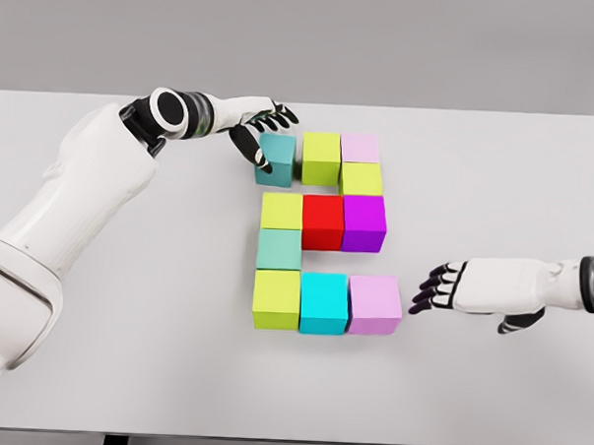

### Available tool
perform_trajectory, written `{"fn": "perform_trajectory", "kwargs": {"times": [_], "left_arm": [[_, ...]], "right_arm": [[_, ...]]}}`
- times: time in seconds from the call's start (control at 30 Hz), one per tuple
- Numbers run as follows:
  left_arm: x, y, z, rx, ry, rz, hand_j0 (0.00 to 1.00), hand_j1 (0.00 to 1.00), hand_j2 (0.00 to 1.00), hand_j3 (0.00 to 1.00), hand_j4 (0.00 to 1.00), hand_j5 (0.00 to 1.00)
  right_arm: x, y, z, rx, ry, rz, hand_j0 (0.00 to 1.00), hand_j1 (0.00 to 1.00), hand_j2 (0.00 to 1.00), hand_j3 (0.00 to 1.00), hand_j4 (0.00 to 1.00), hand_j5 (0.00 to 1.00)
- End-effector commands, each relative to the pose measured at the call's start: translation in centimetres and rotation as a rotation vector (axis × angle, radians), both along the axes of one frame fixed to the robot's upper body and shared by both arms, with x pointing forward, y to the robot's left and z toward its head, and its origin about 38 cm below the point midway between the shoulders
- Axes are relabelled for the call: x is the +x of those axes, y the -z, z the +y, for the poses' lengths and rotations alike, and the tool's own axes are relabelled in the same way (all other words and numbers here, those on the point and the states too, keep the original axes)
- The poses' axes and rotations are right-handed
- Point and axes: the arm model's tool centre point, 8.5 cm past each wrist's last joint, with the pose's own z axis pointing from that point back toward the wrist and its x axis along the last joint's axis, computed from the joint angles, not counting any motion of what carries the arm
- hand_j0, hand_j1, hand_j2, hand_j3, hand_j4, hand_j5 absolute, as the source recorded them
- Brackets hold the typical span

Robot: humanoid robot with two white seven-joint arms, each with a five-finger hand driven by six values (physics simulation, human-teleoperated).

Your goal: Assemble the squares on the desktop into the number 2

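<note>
The blocks sit in the middle of the worktop (93, 371), already forming most of a 2: three rows joined by a lime block on the right above and a pale teal block (279, 248) on the left below. The left hand (260, 132) is open by the dark teal block (276, 155) at the top-left end, thumb on its near-left side, fingers over its far edge. That block sits slightly askew beside the lime top block (321, 157). A push that is too firm could shove the top row out of line. The right hand (440, 288) hovers released, fingers extended, just right of the lilac block (374, 305); a stray drift would nudge the bottom row.
</note>
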Motion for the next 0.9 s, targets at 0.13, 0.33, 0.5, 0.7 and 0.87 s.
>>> {"fn": "perform_trajectory", "kwargs": {"times": [0.13, 0.33, 0.5, 0.7, 0.87], "left_arm": [[0.0, 0.1, 0.0, 0.016, 0.004, -0.009, 0.95, 0.95, 0.95, 0.95, 0.95, 0.95], [-0.1, 0.2, -0.8, 0.062, 0.019, -0.030, 0.95, 0.95, 0.95, 0.95, 0.95, 0.95], [-0.3, 0.5, -1.5, 0.079, 0.037, -0.041, 0.94, 0.94, 0.94, 0.94, 0.94, 0.94], [-0.4, 0.6, -1.8, 0.106, 0.050, -0.056, 0.94, 0.94, 0.94, 0.94, 0.94, 0.94], [-0.3, 0.4, -1.6, 0.107, 0.049, -0.061, 0.95, 0.95, 0.95, 0.95, 0.95, 0.95]], "right_arm": [[-0.1, 0.1, 0.4, 0.008, -0.008, 0.003, 1.00, 1.00, 1.00, 1.00, 1.00, 1.00], [0.0, 0.2, 0.9, 0.022, -0.015, 0.003, 1.00, 1.00, 1.00, 1.00, 1.00, 1.00], [0.0, 0.2, 1.1, 0.027, -0.018, 0.003, 1.00, 1.00, 1.00, 1.00, 1.00, 1.00], [0.0, 0.2, 1.1, 0.027, -0.018, 0.003, 1.00, 1.00, 1.00, 1.00, 1.00, 1.00], [0.0, 0.2, 1.2, 0.029, -0.019, 0.004, 1.00, 1.00, 1.00, 1.00, 1.00, 1.00]]}}
